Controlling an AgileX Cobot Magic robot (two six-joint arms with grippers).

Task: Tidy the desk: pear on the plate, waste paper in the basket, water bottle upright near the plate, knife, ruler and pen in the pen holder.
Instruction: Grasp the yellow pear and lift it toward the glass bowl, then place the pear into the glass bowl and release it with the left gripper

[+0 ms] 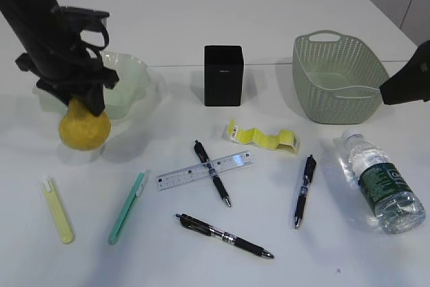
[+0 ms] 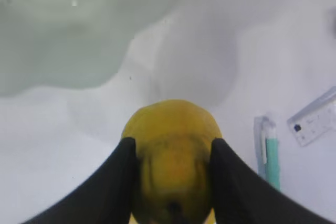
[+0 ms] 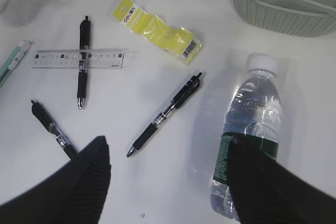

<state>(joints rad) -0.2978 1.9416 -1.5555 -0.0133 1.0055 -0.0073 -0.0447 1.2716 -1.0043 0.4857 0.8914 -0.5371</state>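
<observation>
My left gripper is shut on the yellow pear, just in front of the pale green plate; the wrist view shows the jaws on both sides of the pear. My right gripper is open and empty above the table, beside the lying water bottle. On the table lie the bottle, yellow waste paper, a clear ruler, three black pens, a green knife and a yellow knife.
The black pen holder stands at the middle back. The green basket stands at the back right, with the right arm beside it. One pen lies across the ruler.
</observation>
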